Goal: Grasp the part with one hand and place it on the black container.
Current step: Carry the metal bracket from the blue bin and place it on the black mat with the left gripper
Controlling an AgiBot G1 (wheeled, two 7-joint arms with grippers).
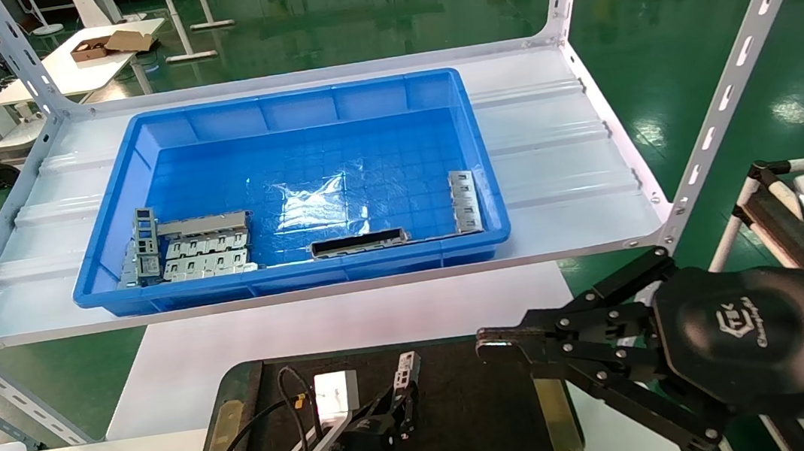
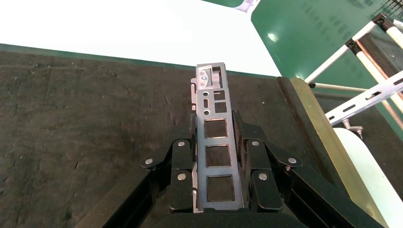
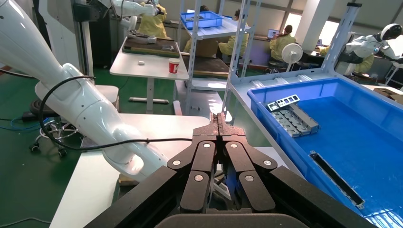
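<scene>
1. Step in hand: placing. The left hand (image 1: 401, 399), a black claw-fingered gripper on a glossy white arm, is clenched on the slim light-grey metal bar with rectangular cut-outs (image 1: 407, 373), holding it over the wide flat matte black tray with olive-brass side strips (image 1: 486, 428).
2. The part looks close to the tray surface; touching or not, can't tell.
3. Next move, judged: lower until the bar rests flat on the black surface, let go, back out without dragging it.
4. The right hand (image 1: 487, 344) is parked just off the tray's right side, fingers pressed together, holding nothing.
5. The left wrist view shows the bar (image 2: 215, 142) pinched between the two fingers (image 2: 180, 171), far end sticking out over the tray (image 2: 71, 118); the head view barely shows this.
6. The head and right wrist views show the deep blue plastic bin (image 1: 302, 275) on the white metal shelf, with more grey parts left inside.
</scene>
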